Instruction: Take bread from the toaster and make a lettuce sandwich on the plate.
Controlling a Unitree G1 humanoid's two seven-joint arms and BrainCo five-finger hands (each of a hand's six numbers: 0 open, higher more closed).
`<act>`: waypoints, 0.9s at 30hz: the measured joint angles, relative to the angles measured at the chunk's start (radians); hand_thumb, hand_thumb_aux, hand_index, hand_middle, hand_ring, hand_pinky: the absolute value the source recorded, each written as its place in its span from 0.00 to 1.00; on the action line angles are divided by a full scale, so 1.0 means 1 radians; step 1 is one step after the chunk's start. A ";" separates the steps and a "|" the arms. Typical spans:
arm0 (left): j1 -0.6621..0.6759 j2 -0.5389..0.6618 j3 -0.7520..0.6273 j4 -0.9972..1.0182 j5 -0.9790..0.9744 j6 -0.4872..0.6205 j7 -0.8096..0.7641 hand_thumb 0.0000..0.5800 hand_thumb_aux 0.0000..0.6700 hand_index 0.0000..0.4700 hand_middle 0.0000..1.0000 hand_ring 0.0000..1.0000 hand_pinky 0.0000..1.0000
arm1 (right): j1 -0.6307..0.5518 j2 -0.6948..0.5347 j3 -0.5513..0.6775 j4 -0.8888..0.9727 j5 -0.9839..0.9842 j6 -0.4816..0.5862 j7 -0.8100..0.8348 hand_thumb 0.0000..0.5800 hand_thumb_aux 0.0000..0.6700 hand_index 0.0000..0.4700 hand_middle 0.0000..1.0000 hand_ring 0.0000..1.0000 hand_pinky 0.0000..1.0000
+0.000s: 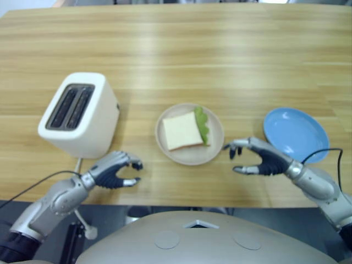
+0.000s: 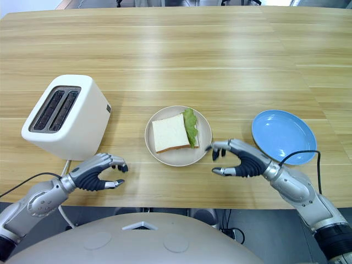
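A white toaster (image 1: 81,114) stands at the left of the wooden table, and its two slots look dark and empty. A beige plate (image 1: 190,155) in the middle carries a slice of bread (image 1: 182,131) with green lettuce (image 1: 203,125) sticking out along its right edge. My left hand (image 1: 114,170) hovers near the table's front edge, just below the toaster, with its fingers curled and nothing in them. My right hand (image 1: 257,158) hovers just right of the plate, its fingers spread and holding nothing.
A blue plate (image 1: 295,133) lies empty at the right, beyond my right hand. The toaster's cord (image 1: 78,165) runs off the front edge by my left hand. Bare wood covers the far half of the table.
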 measured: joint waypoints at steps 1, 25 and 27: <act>-0.015 -0.025 -0.029 0.027 0.022 -0.008 -0.009 1.00 1.00 0.98 1.00 1.00 1.00 | -0.005 0.005 0.031 0.024 -0.019 0.020 0.045 1.00 1.00 0.98 1.00 1.00 1.00; -0.614 -0.349 -0.245 0.718 0.468 -0.036 0.504 1.00 1.00 0.98 0.77 0.77 0.77 | -0.543 0.376 0.195 0.632 -0.530 -0.029 -0.303 1.00 1.00 0.98 1.00 1.00 1.00; -0.644 -0.351 -0.244 0.750 0.472 -0.034 0.552 1.00 1.00 0.98 0.71 0.71 0.71 | -0.548 0.377 0.198 0.643 -0.533 -0.047 -0.324 0.93 0.73 0.72 0.96 0.96 0.96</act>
